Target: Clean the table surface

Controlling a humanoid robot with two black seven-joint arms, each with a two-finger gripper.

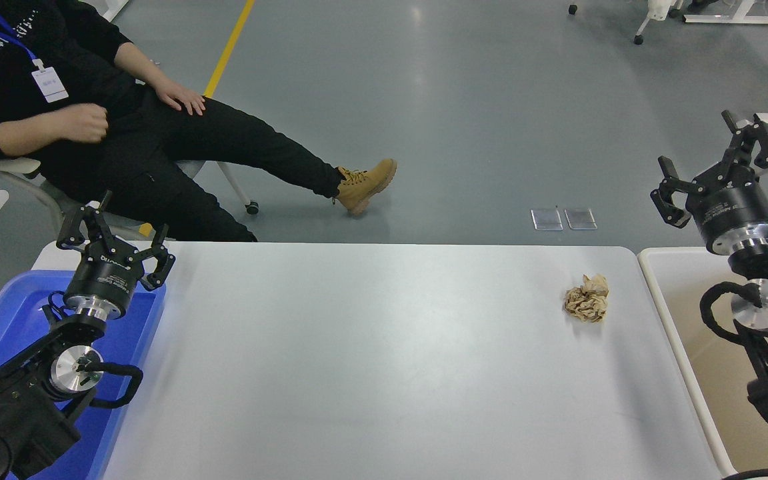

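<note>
The white table surface (371, 360) fills the middle of the head view. A crumpled ball of brown paper (587, 298) lies on it near the far right corner. My right gripper (721, 167) hangs open and empty above the far end of the beige bin, to the right of the paper and well beyond it. At the lower left, over the blue tray, my left gripper (116, 241) stays parked, open, with nothing in it.
A blue plastic tray (7, 320) sits at the table's left edge and a beige rectangular bin (697, 360) at its right edge. A person in black (124, 133) sits on a chair beyond the far left corner, one leg stretched across the floor.
</note>
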